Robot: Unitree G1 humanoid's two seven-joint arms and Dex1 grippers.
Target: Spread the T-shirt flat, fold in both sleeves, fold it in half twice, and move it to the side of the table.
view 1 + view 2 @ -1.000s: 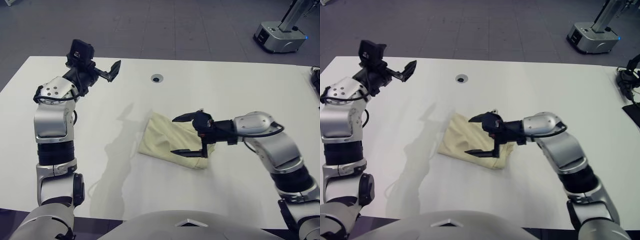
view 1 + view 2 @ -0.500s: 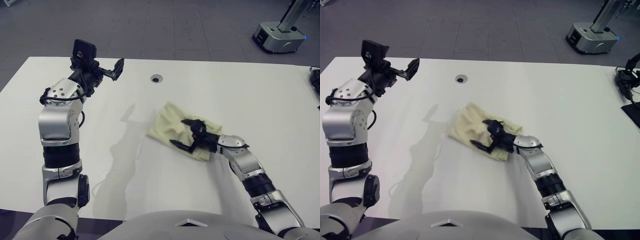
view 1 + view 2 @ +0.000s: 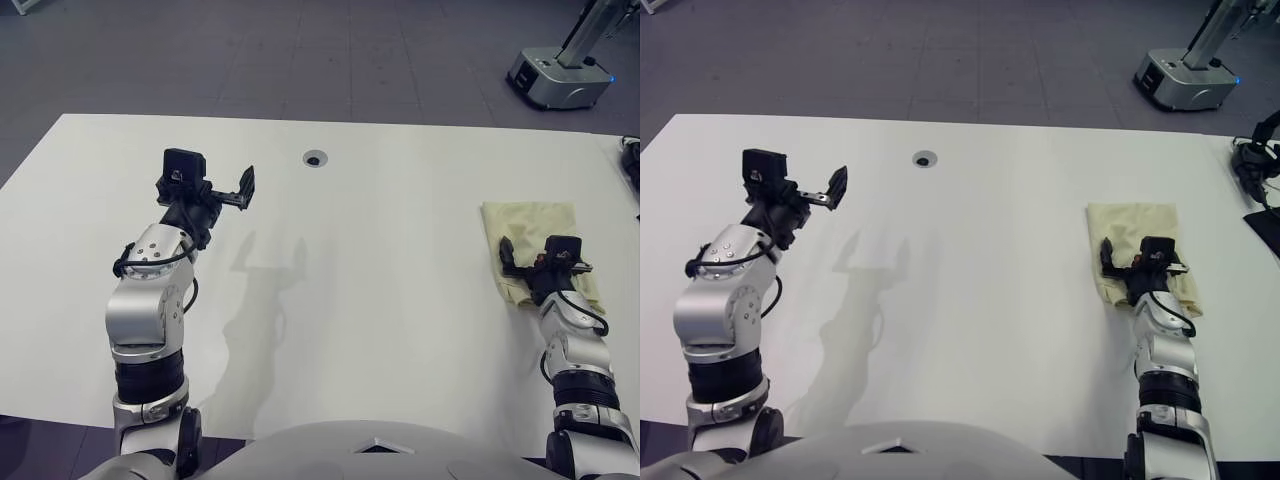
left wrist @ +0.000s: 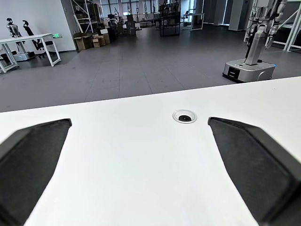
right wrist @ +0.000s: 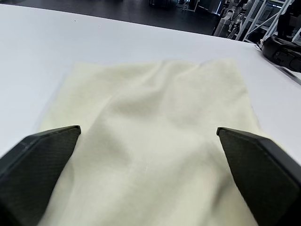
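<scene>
Pale-yellow folded T-shirt (image 3: pixel 530 220) lies at the table's (image 3: pixel 380 200) right side; right gripper (image 3: pixel 540 262) splayed wide over it (gripping nothing), left gripper (image 4: pixel 139 121) raised, wide open, empty.

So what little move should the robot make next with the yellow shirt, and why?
Probably lift the right hand straight up and away from the T-shirt. The T-shirt lies folded near the right edge of the table, and the right hand is low over it with its fingers open, gripping nothing, so the job looks finished. The left hand is open too.
</scene>
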